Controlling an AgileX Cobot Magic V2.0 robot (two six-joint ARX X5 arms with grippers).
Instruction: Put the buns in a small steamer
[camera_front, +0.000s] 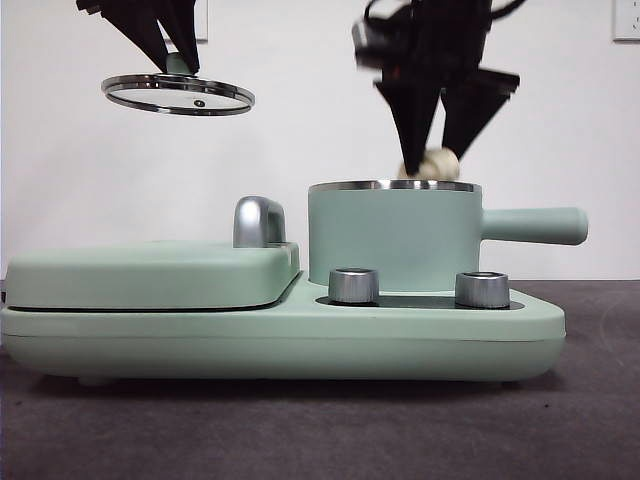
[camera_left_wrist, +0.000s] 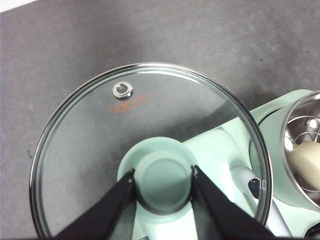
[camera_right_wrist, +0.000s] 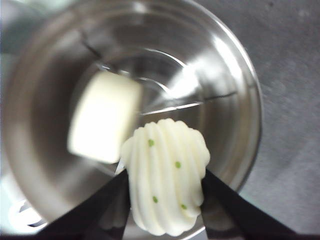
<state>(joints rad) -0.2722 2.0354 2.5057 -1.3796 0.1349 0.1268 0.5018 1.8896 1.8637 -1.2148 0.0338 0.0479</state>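
The small steamer (camera_front: 392, 238) is a mint-green pot with a steel rim and a long side handle, standing open on the base unit. My right gripper (camera_front: 432, 150) is shut on the ridged bun (camera_right_wrist: 166, 175) with green dots and holds it just above the pot's rim; the bun (camera_front: 432, 164) shows between the jaws in the front view. The smooth bun (camera_right_wrist: 104, 116) lies inside the steel pot (camera_right_wrist: 45, 150); it also shows in the left wrist view (camera_left_wrist: 306, 161). My left gripper (camera_left_wrist: 163, 175) is shut on the green knob of the glass lid (camera_front: 178, 94), held high at the left.
The flat mint-green grill plate (camera_front: 150, 272) with a chrome handle (camera_front: 258, 220) lies closed left of the pot. Two steel dials (camera_front: 353, 285) stand on the base in front of the pot. The dark table (camera_front: 320, 430) runs in front.
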